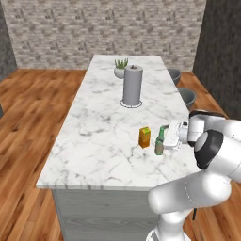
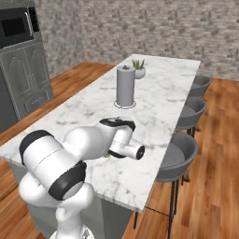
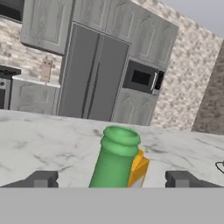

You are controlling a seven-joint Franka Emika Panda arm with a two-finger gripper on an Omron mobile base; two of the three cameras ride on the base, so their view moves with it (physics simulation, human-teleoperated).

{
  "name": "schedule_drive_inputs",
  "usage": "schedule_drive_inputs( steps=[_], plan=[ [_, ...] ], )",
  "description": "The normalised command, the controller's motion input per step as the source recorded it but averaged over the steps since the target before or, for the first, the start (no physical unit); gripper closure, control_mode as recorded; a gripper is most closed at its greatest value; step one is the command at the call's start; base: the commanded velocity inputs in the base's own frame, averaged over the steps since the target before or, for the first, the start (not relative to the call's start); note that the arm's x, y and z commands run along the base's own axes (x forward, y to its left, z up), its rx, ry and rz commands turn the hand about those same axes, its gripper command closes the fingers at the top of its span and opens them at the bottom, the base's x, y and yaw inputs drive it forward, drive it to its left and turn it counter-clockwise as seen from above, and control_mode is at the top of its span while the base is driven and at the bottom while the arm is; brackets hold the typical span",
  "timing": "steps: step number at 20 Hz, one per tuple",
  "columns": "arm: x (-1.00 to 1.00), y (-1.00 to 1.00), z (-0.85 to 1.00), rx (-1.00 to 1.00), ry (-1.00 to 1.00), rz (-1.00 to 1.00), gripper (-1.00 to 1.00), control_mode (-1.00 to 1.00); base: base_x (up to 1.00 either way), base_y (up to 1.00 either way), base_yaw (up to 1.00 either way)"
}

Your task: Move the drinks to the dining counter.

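A green glass bottle (image 1: 159,142) stands upright on the dining counter (image 1: 103,127), near its front right corner. An orange carton (image 1: 144,137) stands just to its left. My gripper (image 1: 165,140) reaches in level from the right, at the bottle. In the hand view the gripper (image 3: 111,179) is open. Its fingertips (image 3: 41,179) stand wide on either side of the green bottle (image 3: 114,157), with a gap at each side. The orange carton (image 3: 140,168) shows just behind the bottle. In the right base view my own arm hides both drinks.
A grey paper towel roll (image 1: 132,84) and a small potted plant (image 1: 121,68) stand further along the counter. Grey stools (image 2: 183,156) line its right side. Grey cabinets with a built-in microwave (image 3: 142,78) lie beyond the counter in the hand view.
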Motion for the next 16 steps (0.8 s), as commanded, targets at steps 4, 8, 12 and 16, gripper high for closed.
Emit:
schedule_drive_inputs(
  steps=[4, 8, 12, 16],
  plan=[
    [-0.11, 0.0, 0.12, 0.0, -0.02, -0.07, -1.0, -1.0, 0.0, 0.0, 0.0],
    [-0.01, 0.0, 0.46, 0.0, 0.0, -0.06, -1.0, -1.0, 0.0, 0.0, 0.0],
    [0.0, 0.0, 0.79, 0.0, 0.0, -0.04, -1.0, -1.0, 0.0, 0.0, 0.0],
    [-0.04, 0.0, 0.72, -0.04, 0.01, -0.01, -1.0, -1.0, 0.0, 0.0, 0.0]
  ],
)
